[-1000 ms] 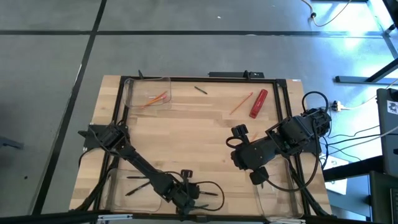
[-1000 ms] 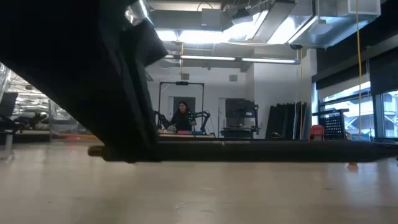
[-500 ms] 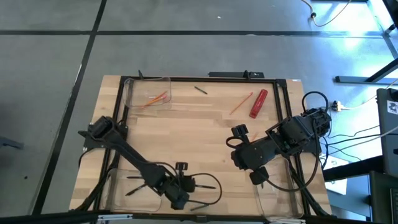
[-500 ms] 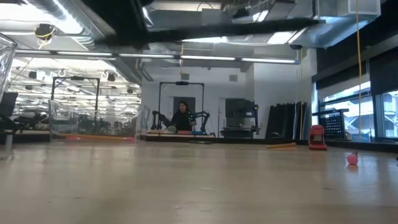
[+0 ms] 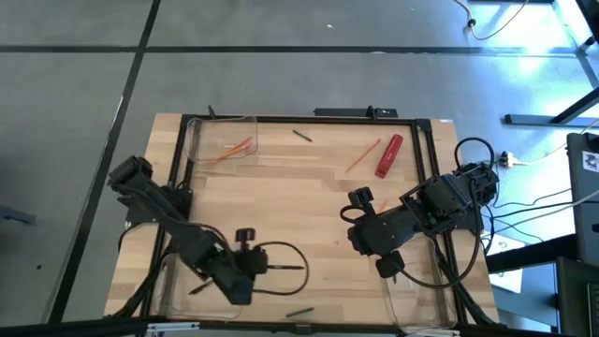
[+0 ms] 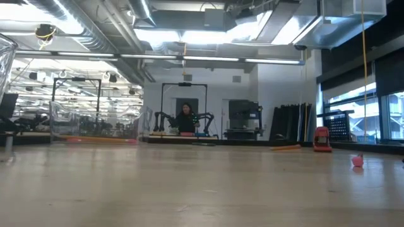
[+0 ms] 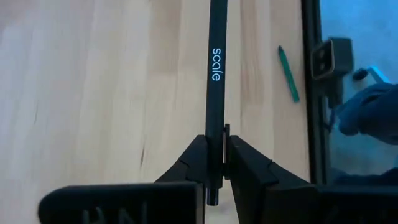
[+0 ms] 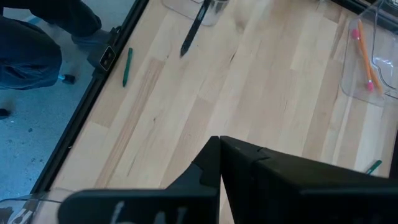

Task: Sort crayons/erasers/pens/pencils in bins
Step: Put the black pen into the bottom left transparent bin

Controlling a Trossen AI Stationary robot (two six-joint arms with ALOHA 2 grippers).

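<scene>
Two arms in shot, so we'll start with the busy one. Our left gripper (image 5: 267,269) sits near the front of the table (image 5: 309,201), just beside the front-left bin (image 5: 173,281), and its fingers (image 7: 193,163) are pinching a black pen (image 7: 215,81) near one end. In the left wrist view that pen sticks straight out ahead of the gripper over bare wood, with "scale" printed on its barrel. From above, we see it reaching out toward the middle of the table.

Our right gripper (image 5: 358,234) waits over the right half of the table, fingers pressed together with nothing between them.

A few more pens (image 5: 208,275) lie in that front-left bin. The far-left bin (image 5: 223,142) holds a couple of orange pencils (image 5: 231,149). One more pencil (image 5: 363,155) lies loose on the wood beside a red stapler (image 5: 389,155), and a small dark stick (image 5: 301,136) sits near the far edge. A green stick (image 5: 299,312) lies by the front edge. The front-right bin (image 5: 412,300) is partly hidden under the right arm.
</scene>
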